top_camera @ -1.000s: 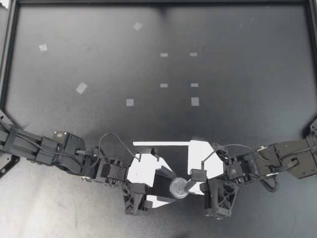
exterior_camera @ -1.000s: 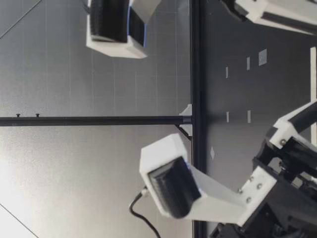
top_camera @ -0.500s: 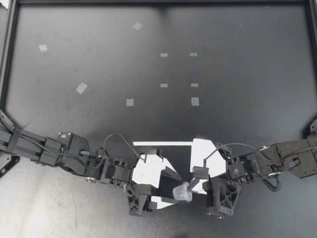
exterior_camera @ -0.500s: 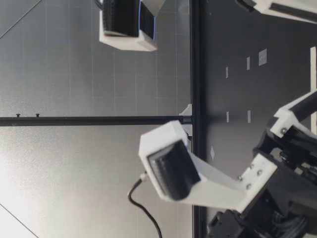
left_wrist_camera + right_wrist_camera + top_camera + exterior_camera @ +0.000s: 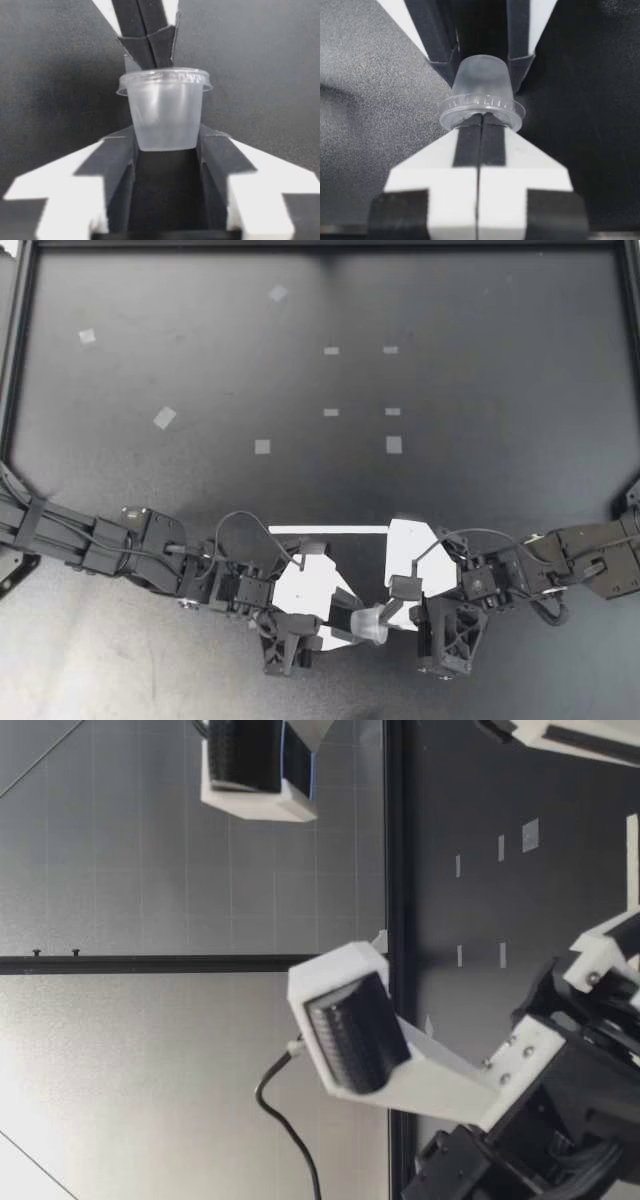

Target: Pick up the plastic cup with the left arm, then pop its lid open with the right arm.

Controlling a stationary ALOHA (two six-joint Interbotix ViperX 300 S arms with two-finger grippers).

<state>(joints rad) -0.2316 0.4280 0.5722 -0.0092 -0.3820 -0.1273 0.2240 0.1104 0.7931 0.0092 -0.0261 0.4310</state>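
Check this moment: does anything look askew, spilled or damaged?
The small clear plastic cup lies sideways above the black table, shared by both arms: my left gripper clamps its base, my right gripper pinches its rim. It looks empty; no spill or damage shows.

My left gripper (image 5: 352, 623) and my right gripper (image 5: 388, 613) partly cover the small translucent plastic cup (image 5: 368, 622) in the top view. Whether the right one's closed tips pinch its rim is unclear.
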